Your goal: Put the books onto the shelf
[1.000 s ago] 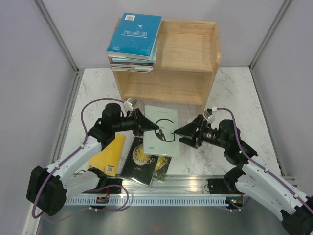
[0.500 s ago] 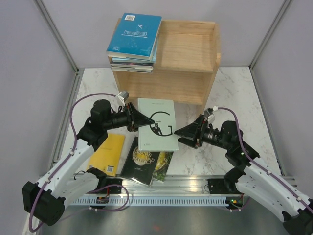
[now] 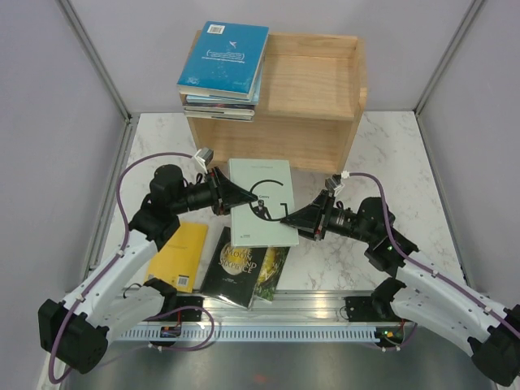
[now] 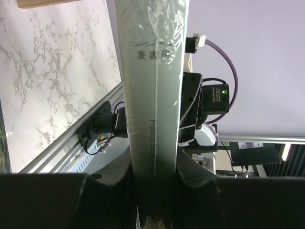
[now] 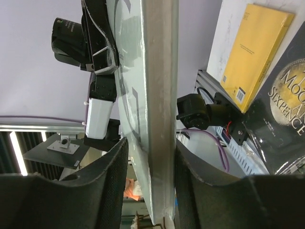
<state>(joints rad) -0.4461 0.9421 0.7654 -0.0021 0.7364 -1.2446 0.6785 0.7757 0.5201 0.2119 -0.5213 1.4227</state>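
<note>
Currently pale grey-green book (image 3: 262, 213) sits between both grippers, just in front of shelf (image 3: 313, 89), near lower opening, cover up. Left gripper (image 3: 231, 197) clamped on book's left edge, fingers tight on both faces. Right gripper (image 3: 291, 218) straddles right edge; firm pinch or not, cannot tell. Teal book (image 3: 223, 57) tops stack on shelf's upper tier, left end. Yellow book (image 3: 180, 253), black book with gold title (image 3: 236, 264) and green illustrated book (image 3: 272, 264) lie flat on marble table (image 3: 390, 162), further in front of shelf.
</note>
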